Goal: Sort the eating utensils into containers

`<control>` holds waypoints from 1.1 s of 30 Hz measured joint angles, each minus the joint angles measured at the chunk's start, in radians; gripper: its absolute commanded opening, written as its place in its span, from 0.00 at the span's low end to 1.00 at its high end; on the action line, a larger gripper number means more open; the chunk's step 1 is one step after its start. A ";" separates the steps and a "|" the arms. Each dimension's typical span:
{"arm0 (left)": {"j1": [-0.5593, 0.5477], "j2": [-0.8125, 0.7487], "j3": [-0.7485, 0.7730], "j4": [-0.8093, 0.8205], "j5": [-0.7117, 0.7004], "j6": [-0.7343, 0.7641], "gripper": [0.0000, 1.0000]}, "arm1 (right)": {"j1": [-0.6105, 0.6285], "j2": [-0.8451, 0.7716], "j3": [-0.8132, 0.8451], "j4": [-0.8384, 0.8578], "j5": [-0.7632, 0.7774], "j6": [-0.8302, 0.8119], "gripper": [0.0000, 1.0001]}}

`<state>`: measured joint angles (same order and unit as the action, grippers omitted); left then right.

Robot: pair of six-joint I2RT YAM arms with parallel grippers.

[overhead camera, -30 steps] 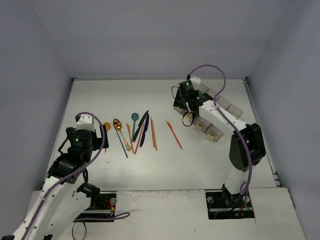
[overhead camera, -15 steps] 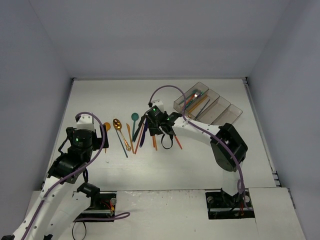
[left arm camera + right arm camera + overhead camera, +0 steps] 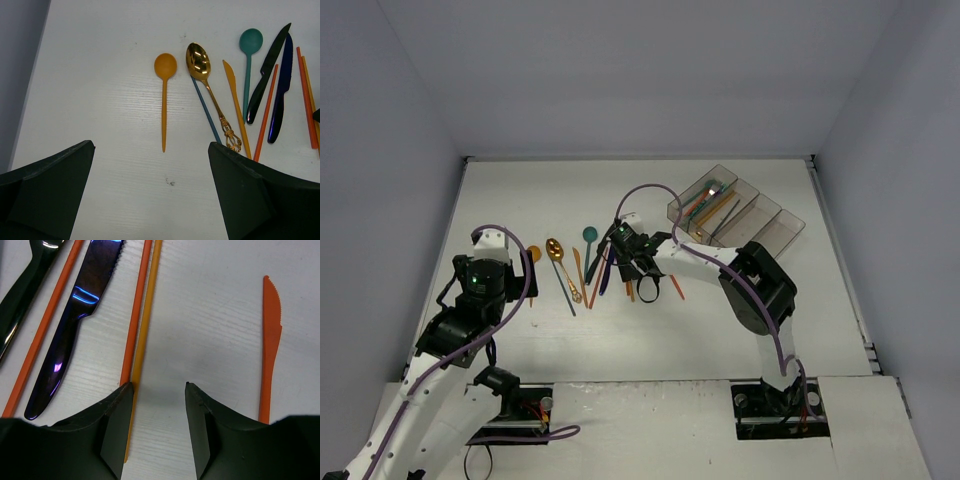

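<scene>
Pick-up approach: the right end effector point(image 3: 159, 386), open and empty, straddled the thin yellow-orange plastic rod point(image 3: 149, 300), off-centre; closing probably required centring over that rod first.

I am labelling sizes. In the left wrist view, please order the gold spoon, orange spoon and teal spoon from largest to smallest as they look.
1. gold spoon: longest, with the largest bowl.
2. orange spoon and teal spoon: nearly alike; the teal one lies farther from the camera, so I do not rank them.
</scene>
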<state>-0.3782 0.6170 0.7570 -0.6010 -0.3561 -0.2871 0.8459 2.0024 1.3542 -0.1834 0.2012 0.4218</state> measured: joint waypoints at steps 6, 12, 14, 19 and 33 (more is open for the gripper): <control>0.000 0.000 0.000 0.000 0.000 0.000 0.97 | 0.000 0.006 0.005 0.007 0.000 0.002 0.40; 0.000 0.000 0.000 0.000 0.000 0.000 0.97 | 0.000 0.010 0.006 0.014 0.010 0.013 0.35; 0.000 0.000 0.000 0.000 0.000 0.000 0.97 | 0.000 0.010 0.005 0.016 0.019 0.017 0.34; 0.000 0.000 0.000 0.000 0.000 0.000 0.97 | -0.006 0.006 -0.022 0.049 0.041 0.023 0.34; 0.000 0.000 0.000 0.000 0.000 0.000 0.97 | -0.079 -0.052 -0.109 0.049 0.041 0.008 0.33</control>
<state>-0.3782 0.6174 0.7570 -0.6010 -0.3561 -0.2871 0.7670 1.9507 1.2453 -0.1349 0.2421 0.4300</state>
